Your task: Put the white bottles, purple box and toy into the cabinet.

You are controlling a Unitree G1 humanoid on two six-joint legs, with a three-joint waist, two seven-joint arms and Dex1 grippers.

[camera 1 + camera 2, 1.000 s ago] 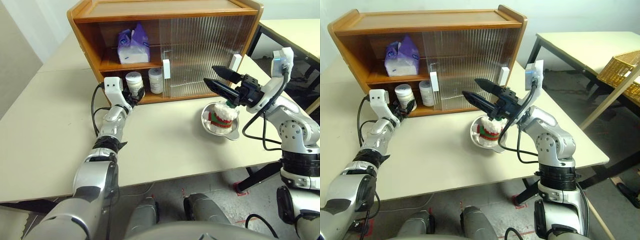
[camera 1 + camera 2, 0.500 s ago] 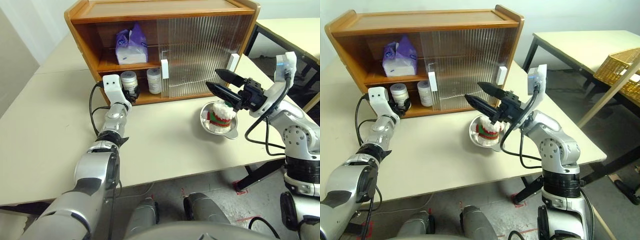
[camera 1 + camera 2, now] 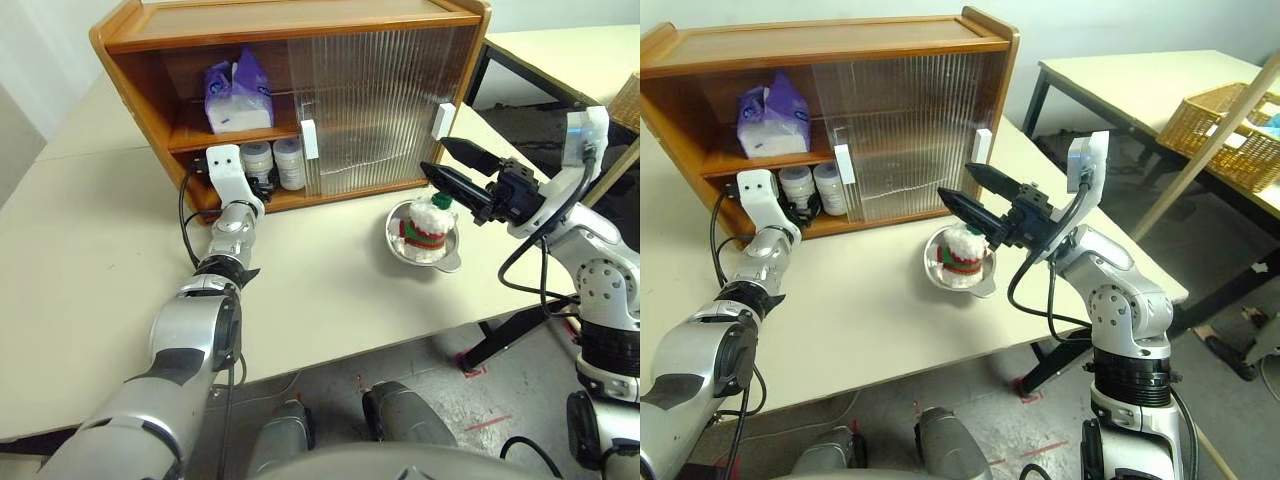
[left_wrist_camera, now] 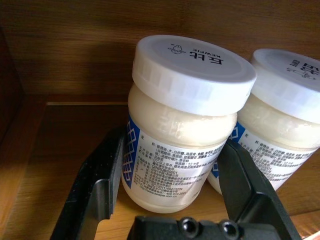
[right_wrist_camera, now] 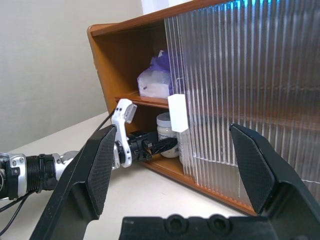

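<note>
The brown cabinet (image 3: pixel 300 20) stands at the back of the table with its left side open. The purple box (image 3: pixel 237 95) lies on its upper shelf. Two white bottles sit side by side on the lower shelf. My left gripper (image 4: pixel 172 150) reaches in level and is shut on the nearer white bottle (image 4: pixel 182 130), which stands upright; the other bottle (image 4: pixel 280 110) is close beside it. The toy (image 3: pixel 427 222) sits in a shiny metal bowl (image 3: pixel 400 250) in front of the ribbed door. My right gripper (image 3: pixel 432 156) hovers open just above the toy, holding nothing.
The ribbed sliding doors (image 3: pixel 375 100) cover the cabinet's middle and right. A second table (image 3: pixel 1120 75) stands to the right with a wicker basket (image 3: pixel 1230 130) on it. Bare tabletop (image 3: pixel 320 290) lies between cabinet and the table's near edge.
The camera has swung right. My left gripper has turned and brought its bottle from the shelf's front edge further in, next to the other bottle. The right gripper stays open over the toy.
</note>
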